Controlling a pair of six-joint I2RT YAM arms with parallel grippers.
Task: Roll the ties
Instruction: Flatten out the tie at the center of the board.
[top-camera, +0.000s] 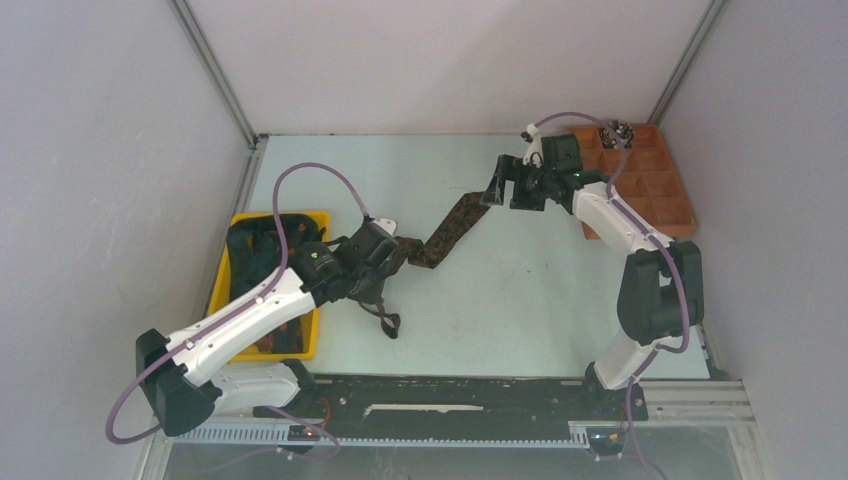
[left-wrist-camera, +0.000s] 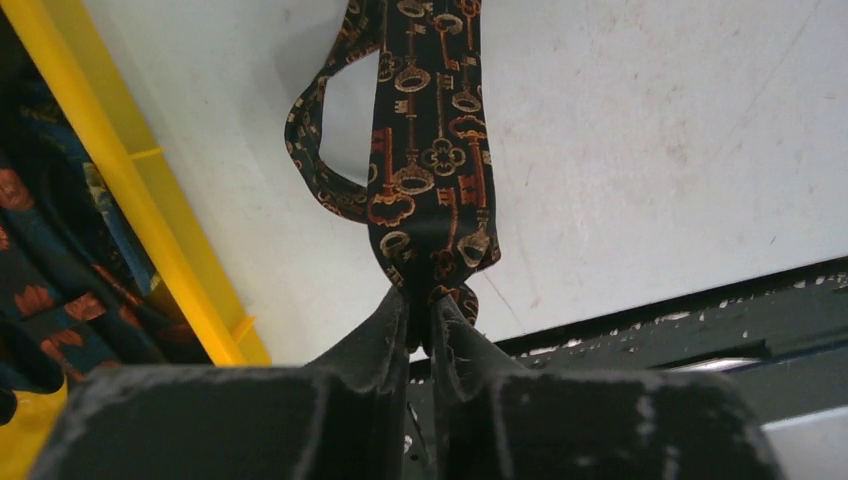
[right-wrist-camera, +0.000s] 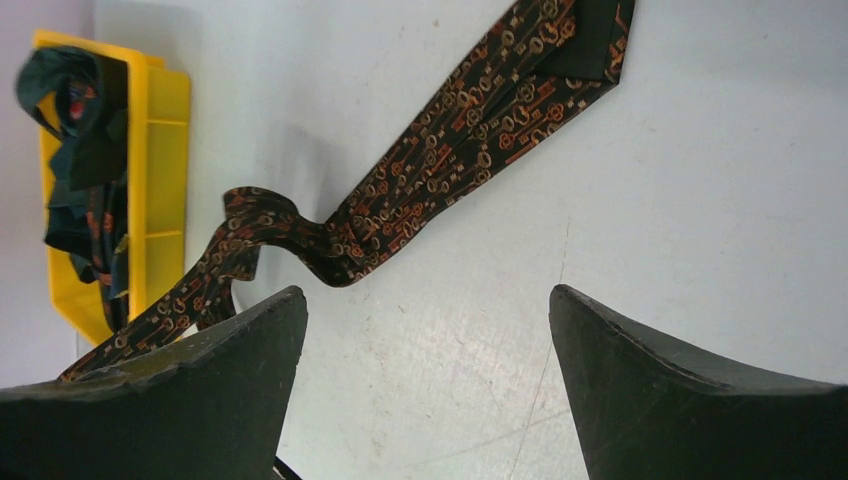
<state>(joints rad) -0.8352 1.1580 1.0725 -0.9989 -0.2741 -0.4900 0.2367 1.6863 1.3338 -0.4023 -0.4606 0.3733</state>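
Top view. Part of the tie (top-camera: 452, 222) lies flat on the pale table (top-camera: 520, 300) at centre frame. Its long axis runs diagonally from lower left to upper right, and the broad end points to the upper right. That end lies just beside the right gripper (top-camera: 497, 190). The lower-left end meets the left gripper (top-camera: 388, 262). A yellow bin (top-camera: 228, 300) at the left edge holds spare ties (top-camera: 255, 250) in a loose heap. An orange tray (top-camera: 660, 190) with compartments sits at the upper right, and a small dark coil (top-camera: 618, 130) rests in one of its top compartments.

Left wrist view. The left gripper (left-wrist-camera: 420, 310) has its fingers pressed together, pinching a folded part of the tie (left-wrist-camera: 425, 150). The key-patterned cloth runs straight up the frame from the fingertips, and a narrower stretch forms a loop to its left. The bin (left-wrist-camera: 130, 190) crosses the left side, with the spare ties (left-wrist-camera: 50, 260) inside it.

Right wrist view. The right gripper (right-wrist-camera: 425, 380) has its fingers spread wide and holds nothing, above bare table. The tie (right-wrist-camera: 450, 150) slants from lower left to upper right, with its wide pointed end at the top right. It is twisted at mid-left. The bin (right-wrist-camera: 165, 150) stands at the upper left.
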